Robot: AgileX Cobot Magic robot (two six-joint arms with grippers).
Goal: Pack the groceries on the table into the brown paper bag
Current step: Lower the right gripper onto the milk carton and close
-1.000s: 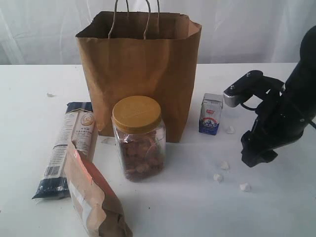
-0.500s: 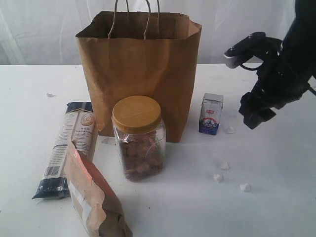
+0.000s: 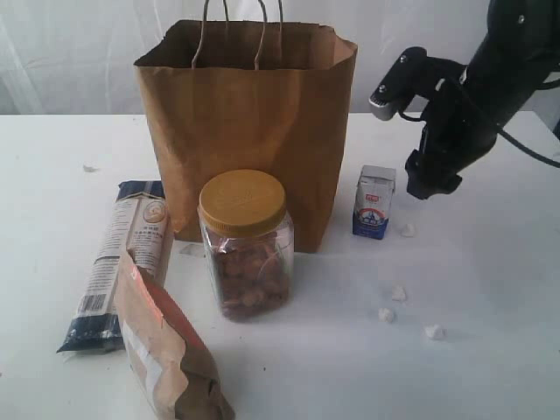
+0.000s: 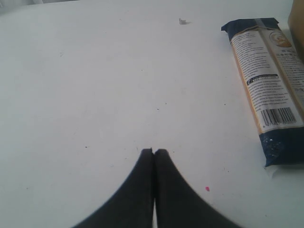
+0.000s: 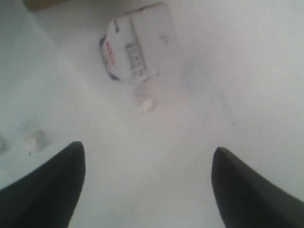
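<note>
The brown paper bag (image 3: 245, 131) stands open at the back middle of the table (image 3: 490, 359). In front of it stand the clear yellow-lidded jar (image 3: 245, 245) and, to its right, the small white-blue carton (image 3: 374, 203). The long pasta packet (image 3: 122, 262) and the brown-orange pouch (image 3: 166, 350) lie at the left. My right gripper (image 3: 429, 185) hangs open and empty in the air just right of the carton (image 5: 137, 50), its fingertips wide apart (image 5: 147, 148). My left gripper (image 4: 153, 151) is shut on nothing above bare table, with the pasta packet (image 4: 270, 90) off to one side.
Small white crumbs (image 3: 398, 294) lie scattered on the table right of the jar, one (image 3: 408, 229) beside the carton. Another crumb (image 3: 88, 168) lies at the far left. A white curtain hangs behind the table.
My right arm has risen from low over the crumbs and swung up and back toward the bag, still open. The groceries and the left gripper have not moved.
</note>
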